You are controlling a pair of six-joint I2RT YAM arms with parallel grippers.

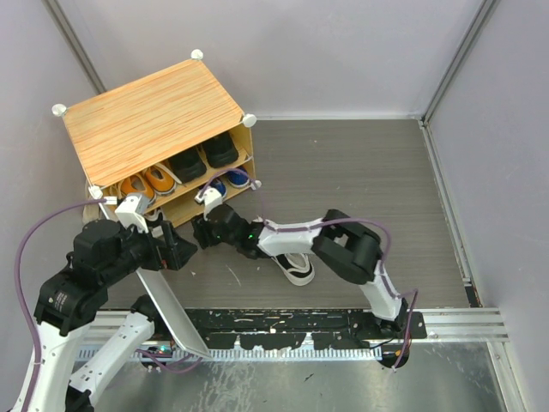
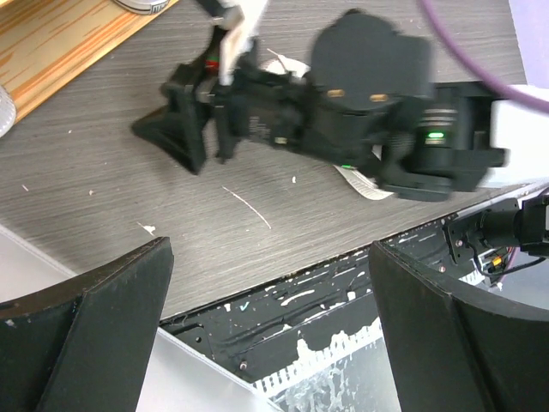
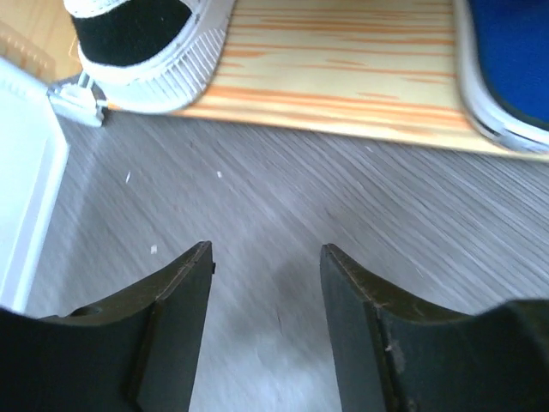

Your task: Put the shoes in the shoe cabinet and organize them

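Observation:
The shoe cabinet (image 1: 154, 116) stands at the back left with its white door (image 1: 171, 309) swung down toward me. Orange shoes (image 1: 146, 183) and black shoes (image 1: 206, 154) sit on the upper shelf, and blue shoes (image 1: 227, 182) on the lower one. In the right wrist view a black-and-white shoe (image 3: 137, 34) and a blue shoe (image 3: 506, 69) rest on the wooden lower shelf (image 3: 343, 77). My right gripper (image 3: 266, 257) hangs open and empty just in front of that shelf. Another black-and-white shoe (image 1: 296, 268) lies on the table under the right arm. My left gripper (image 2: 270, 249) is open and empty beside the door.
The open door panel (image 2: 69, 378) slants across the left arm's space down to the black base rail (image 1: 300, 330). The right arm's gripper (image 2: 176, 129) lies close ahead of my left fingers. Grey walls close in the table at the back and right.

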